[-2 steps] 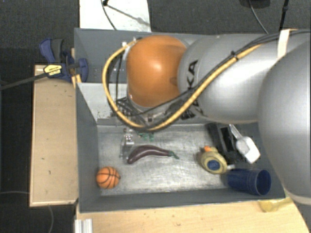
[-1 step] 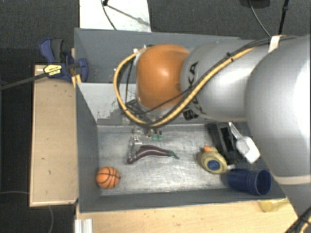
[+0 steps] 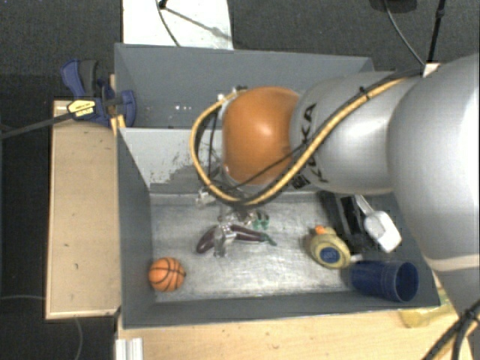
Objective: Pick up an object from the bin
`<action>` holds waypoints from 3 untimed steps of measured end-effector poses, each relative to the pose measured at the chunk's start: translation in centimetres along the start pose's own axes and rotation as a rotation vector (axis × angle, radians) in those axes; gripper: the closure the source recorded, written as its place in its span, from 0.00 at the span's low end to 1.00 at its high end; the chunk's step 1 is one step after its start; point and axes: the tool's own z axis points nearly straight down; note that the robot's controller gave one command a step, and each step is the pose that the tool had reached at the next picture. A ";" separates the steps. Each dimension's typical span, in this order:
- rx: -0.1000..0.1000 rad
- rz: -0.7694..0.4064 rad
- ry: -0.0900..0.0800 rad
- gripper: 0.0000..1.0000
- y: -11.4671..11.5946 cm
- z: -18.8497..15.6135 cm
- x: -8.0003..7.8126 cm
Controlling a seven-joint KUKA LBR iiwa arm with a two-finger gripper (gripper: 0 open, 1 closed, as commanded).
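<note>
In the grey metal bin [image 3: 139, 201] a small orange rubber basketball [image 3: 166, 274] sits by the near-left corner, and everything else is placed from it. Up and to the right of the ball, at mid-floor, lies a dark maroon, slender, two-limbed thing [image 3: 251, 237], perhaps a small hand tool, with a green bit [image 3: 261, 219] just beyond it. The gripper [image 3: 223, 235] is low over the ball-side end of that dark thing, under the arm's rounded orange cover [image 3: 255, 133]. Whether the jaws are apart, together or clamped on it I cannot tell, as the metalwork and the dark thing merge there.

The main risk, as I judge it, is a poor hold. The thing is thin and lies flat on the floor, so the jaws may catch only one limb or its tip, and it may swivel or drop on lifting. Pressing lower to get under it may scrape the floor.

Far right of the ball, a round yellow-and-blue tape measure [image 3: 328, 250] and a dark blue plastic cup [image 3: 384, 280] on its side lie close by the arm's body. A sideways sweep could knock them, and a dragged limb could set the ball rolling.
</note>
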 end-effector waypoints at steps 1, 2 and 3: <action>-0.002 -0.083 -0.007 1.00 -2.2 4.8 -0.1; -0.003 -0.081 -0.007 1.00 -2.2 4.7 -0.1; -0.001 -0.061 -0.007 1.00 -1.3 -9.5 -0.2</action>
